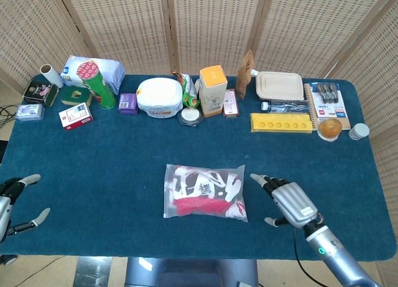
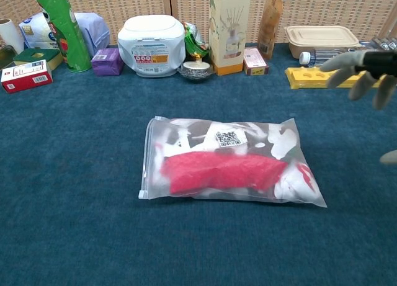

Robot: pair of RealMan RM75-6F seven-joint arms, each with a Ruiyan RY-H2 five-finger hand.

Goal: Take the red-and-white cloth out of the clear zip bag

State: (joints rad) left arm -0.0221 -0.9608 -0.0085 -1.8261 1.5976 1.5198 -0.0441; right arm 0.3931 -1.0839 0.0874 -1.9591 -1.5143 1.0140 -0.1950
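We note the zip bag [image 1: 205, 192] lying flat near the middle of the blue table [image 1: 112, 156], towards its near edge, long axis running left to right across our front. The red-and-white cloth [image 2: 223, 172] sits folded inside it; the bag's seal strip appears to run down its left short edge, though we cannot tell whether it is pressed closed.

Right robot hand [image 1: 289, 201] hovers just beside the bag's right short end, fingers spread wide, holding nothing, fingertips pointing towards the bag. Left robot hand [image 1: 11, 200] is at the table's far left edge, well apart from the bag, also spread and empty.

We judge the right robot hand the nearer by far; the bag lies directly to its left, but the opening looks to be at the opposite end.
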